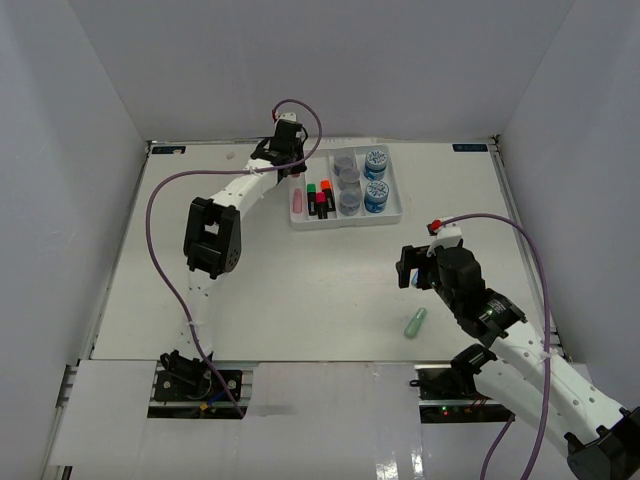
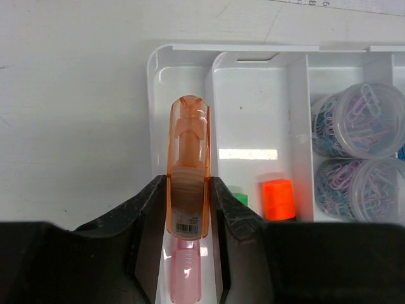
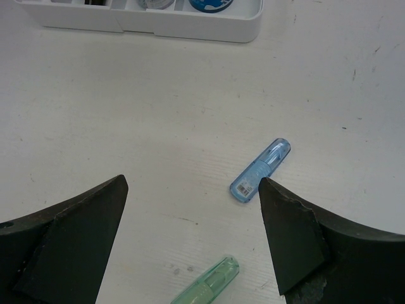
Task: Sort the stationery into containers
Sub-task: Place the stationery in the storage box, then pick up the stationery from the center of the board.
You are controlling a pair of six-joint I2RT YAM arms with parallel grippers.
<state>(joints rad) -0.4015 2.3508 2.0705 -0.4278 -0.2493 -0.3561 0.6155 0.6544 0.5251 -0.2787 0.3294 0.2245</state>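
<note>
The white table (image 1: 300, 290) lies bare across its left half and middle, walled on the left, far and right sides. The white tray (image 1: 345, 225) sits at the far centre, its long compartments running near to far, with free table along its near rim and left wall. The left gripper (image 2: 188, 187) hangs over the tray's leftmost compartment, fingers clamped tight on an orange highlighter (image 2: 188, 145) that points lengthwise along the compartment, just inside the left divider. The right gripper (image 3: 192, 185) is over the near right of the table, well clear of the tray, fingers spread wide and holding nothing. Jars (image 1: 362, 180) fill the two right compartments. A pink highlighter (image 1: 297, 201) lies in the leftmost compartment under the held one. A blue highlighter (image 3: 261, 171) lies loose on the table beside the right finger, and a mint highlighter (image 3: 205, 285) lies nearer, apart from it
</note>
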